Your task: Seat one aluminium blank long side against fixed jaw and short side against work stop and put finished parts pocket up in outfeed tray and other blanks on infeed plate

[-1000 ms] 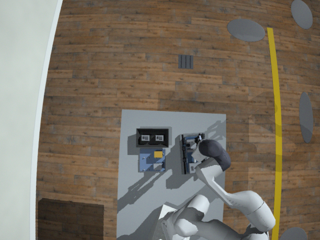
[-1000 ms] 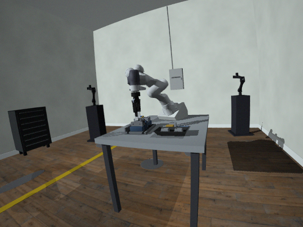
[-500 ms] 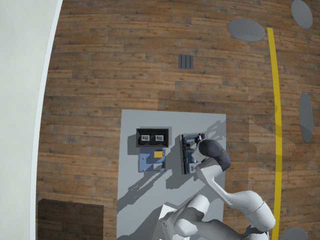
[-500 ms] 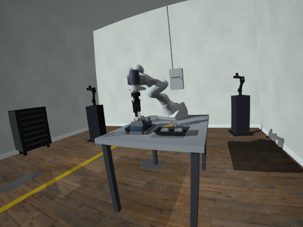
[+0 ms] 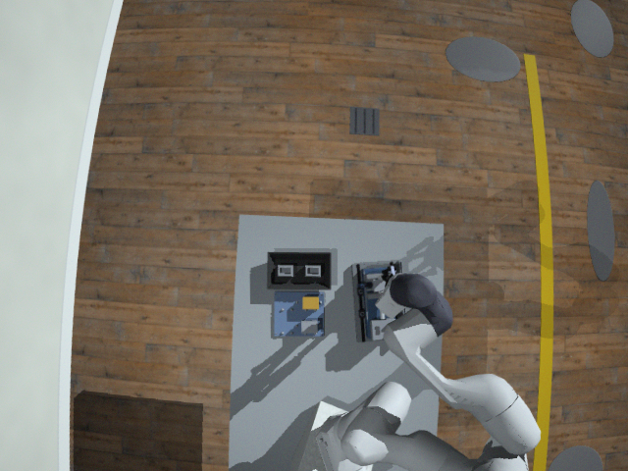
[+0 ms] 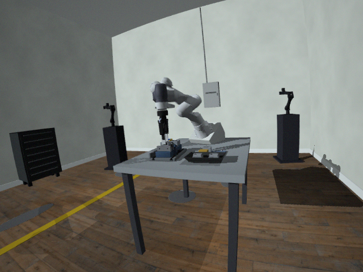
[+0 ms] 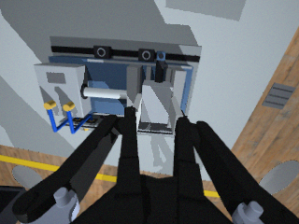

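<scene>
Top view: grey table (image 5: 263,365) on wooden floor. Black outfeed tray (image 5: 273,258) holds two finished parts (image 5: 286,270), side by side. Just beside it, the blue infeed plate (image 5: 283,327) carries a brass blank (image 5: 310,302) and a grey blank (image 5: 309,325). The arm (image 5: 456,390) reaches over the vise (image 5: 362,314), hiding part of it. Yellow line (image 5: 544,253) runs along the floor.
</scene>
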`<state>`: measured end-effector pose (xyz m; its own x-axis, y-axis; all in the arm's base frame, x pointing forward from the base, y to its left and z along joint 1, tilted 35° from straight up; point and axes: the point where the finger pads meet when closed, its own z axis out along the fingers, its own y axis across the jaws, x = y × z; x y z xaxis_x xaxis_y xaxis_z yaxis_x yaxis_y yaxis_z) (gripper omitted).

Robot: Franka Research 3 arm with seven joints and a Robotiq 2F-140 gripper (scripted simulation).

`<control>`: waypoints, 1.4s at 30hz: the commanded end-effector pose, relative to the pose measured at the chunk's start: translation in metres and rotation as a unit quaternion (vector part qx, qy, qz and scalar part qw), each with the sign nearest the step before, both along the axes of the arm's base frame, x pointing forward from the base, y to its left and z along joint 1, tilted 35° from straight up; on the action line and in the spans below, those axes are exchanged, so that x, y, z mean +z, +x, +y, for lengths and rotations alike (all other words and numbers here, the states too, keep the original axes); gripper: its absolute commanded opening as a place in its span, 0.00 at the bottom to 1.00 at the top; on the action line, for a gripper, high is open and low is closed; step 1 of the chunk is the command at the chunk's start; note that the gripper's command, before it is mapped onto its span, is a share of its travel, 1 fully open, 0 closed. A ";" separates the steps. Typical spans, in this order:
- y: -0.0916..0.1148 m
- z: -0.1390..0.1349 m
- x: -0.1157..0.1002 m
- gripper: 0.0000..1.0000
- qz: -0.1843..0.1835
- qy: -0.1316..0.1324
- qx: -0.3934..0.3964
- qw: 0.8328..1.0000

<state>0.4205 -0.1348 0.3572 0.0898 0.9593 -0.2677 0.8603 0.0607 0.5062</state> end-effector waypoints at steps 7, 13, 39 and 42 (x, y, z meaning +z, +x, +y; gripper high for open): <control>0.001 0.002 0.000 0.00 -0.002 0.001 0.000 1.000; 0.001 0.002 0.000 0.00 -0.002 0.001 0.000 1.000; 0.001 0.002 0.000 0.40 -0.002 0.001 0.000 1.000; 0.001 0.002 0.000 0.40 -0.002 0.001 0.000 1.000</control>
